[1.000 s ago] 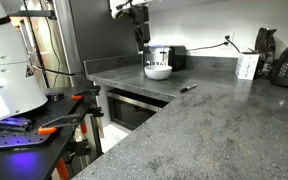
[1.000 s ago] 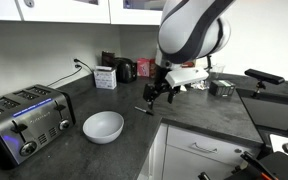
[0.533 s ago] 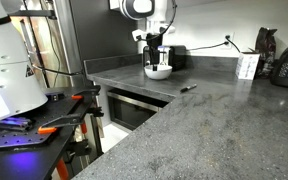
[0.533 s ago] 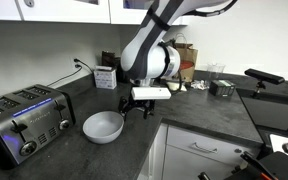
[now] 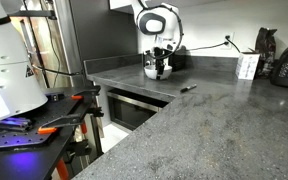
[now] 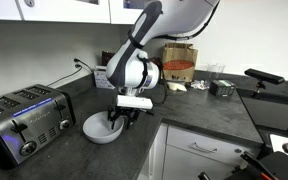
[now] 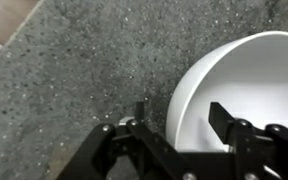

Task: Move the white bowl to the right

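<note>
toaster [image 6: 24, 122]: far left on the counter [image 6: 199, 115]. It hasn't moved over the last second.
white bowl [image 6: 94, 131]: on the counter just right of the toaster's front end, upright and apparently empty. Same spot as a second ago, so the move hasn't started.
change: a second ago the gripper [image 6: 119, 118] hung well to the right of the bowl, above bare counter. It has since swung left and dropped, and now sits at the bowl's near-right rim.
meaning: approach looks finished. Grasp is the step in hand; the carry to the right is all still ahead.
gripper state: jaws apart, nothing held. In the wrist view the gripper [image 7: 181, 118] straddles the rim of the white bowl [image 7: 249, 85], with one finger [image 7: 226, 118] inside over the white wall and the other outside over grey stone.
contact: probably not touching the rim yet. The wrist view is too close and soft to be sure.
arm [image 6: 136, 72]: reaches in from upper right and folds down steeply over the bowl, wrist pointing nearly straight down. In an exterior view it hides part of the bowl [image 5: 154, 72].
next: close on the rim, lift slightly, carry right. The glossy wall may slip in a thin pinch.
landing zone: counter to the right of the bowl looks open in both exterior views.
</note>
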Controlling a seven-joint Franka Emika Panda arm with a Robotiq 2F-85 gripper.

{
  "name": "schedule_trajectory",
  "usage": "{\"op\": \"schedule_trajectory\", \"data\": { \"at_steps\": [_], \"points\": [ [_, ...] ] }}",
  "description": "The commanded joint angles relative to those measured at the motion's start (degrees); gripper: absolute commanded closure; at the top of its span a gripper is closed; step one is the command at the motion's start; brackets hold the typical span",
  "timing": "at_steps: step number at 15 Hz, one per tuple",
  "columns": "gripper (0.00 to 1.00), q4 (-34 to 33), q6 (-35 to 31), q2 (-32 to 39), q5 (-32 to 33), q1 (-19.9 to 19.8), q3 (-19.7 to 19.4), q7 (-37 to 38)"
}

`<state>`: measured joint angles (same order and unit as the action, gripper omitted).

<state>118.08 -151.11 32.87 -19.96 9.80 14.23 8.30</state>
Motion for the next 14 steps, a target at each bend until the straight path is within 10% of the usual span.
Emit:
{"op": "schedule_trajectory", "data": {
  "at_steps": [1, 7, 14],
  "points": [
    [0.58, -3.21, 4.32, 1.76, 0.14, -0.37, -0.3, -0.29],
    [1.0, -2.12, 1.24, -2.73, -0.36, -1.76, -0.97, -0.93],
    [0.99, 1.36, 0.02, -12.53, -0.46, -6.59, -5.97, 0.18]
  ]
}}
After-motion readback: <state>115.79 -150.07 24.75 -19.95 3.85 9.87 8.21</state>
